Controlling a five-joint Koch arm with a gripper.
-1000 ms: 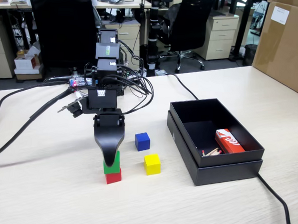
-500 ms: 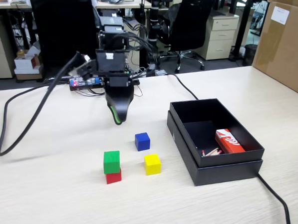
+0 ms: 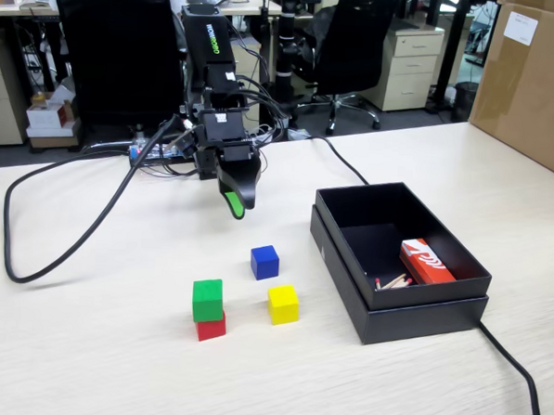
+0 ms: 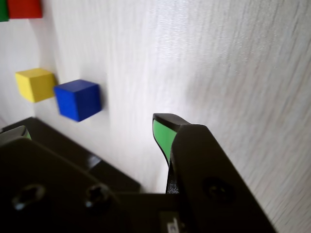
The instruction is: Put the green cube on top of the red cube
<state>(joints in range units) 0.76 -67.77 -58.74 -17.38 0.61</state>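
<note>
Green cube (image 3: 208, 300) is seen resting squarely on top of the red cube (image 3: 211, 328) near the front of the bench (image 3: 83, 365) in the fixed view, so the stacking step is judged to be done. Only corners of the two stacked cubes are caught at the top left edge of the wrist view, the red cube (image 4: 24, 8) more plainly than the green. Nothing is touching the stack. The hand (image 3: 233, 204) is held in the air, well apart from the stack and toward the arm's base, and nothing is carried in it. It is seen to be open: both jaws are shown in the wrist view, one at the left edge and the other near the centre, spread wide apart.

A blue cube (image 3: 265, 262) and a yellow cube (image 3: 283, 304) are found just right of the stack in the fixed view, apart from it and from each other. A black box (image 3: 420, 313) holding a red-and-white packet (image 3: 426, 262) sits further right.

The step in hand is judged to be the retreat after release. The next move calls only for the arm to be parked clear of the stack, without sweeping low over it, since a light knock would be enough to topple the green cube.
</note>
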